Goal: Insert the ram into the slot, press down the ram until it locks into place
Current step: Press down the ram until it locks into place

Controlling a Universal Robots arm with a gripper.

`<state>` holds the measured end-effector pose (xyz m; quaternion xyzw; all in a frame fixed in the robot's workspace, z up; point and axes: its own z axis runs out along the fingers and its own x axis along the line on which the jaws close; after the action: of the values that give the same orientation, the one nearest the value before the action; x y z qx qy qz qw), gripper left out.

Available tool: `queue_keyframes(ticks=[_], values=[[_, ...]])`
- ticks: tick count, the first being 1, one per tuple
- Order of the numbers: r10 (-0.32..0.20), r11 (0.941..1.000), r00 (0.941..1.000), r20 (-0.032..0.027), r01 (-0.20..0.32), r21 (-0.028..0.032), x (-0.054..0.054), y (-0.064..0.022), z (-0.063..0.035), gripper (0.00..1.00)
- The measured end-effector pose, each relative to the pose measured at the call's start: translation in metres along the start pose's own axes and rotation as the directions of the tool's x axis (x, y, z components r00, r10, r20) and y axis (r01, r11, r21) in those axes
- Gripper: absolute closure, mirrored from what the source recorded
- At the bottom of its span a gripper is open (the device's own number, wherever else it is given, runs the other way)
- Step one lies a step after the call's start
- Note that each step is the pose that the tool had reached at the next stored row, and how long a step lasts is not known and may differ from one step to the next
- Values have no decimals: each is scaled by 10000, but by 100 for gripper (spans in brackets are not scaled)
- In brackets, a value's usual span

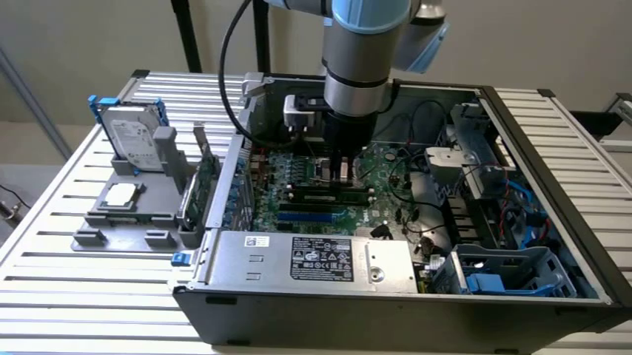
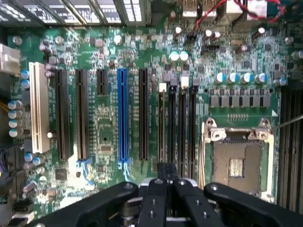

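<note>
With the end effector (image 2: 166,177) drawn together above the ram (image 2: 163,124) standing in its slot (image 2: 162,156) mid-motherboard, left of the silver processor socket (image 2: 236,163), we should press straight down, evenly, until it latches.

green motherboard (image 2: 109,123) w/ one blue slot (image 2: 122,115), black slots (image 2: 182,127), white slot (image 2: 39,107); ram (image 1: 326,196) green, dark chips.
</note>
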<state>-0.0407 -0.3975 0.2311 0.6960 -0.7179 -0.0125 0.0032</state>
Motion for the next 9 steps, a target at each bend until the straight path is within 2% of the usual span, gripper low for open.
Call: queue_keyframes(ticks=[5, 9], values=[[1, 10000, 10000, -11, -1, -11, -1, -7, -229, 89], [1, 10000, 10000, -9, -1, -19, -1, -8, -241, 89]])
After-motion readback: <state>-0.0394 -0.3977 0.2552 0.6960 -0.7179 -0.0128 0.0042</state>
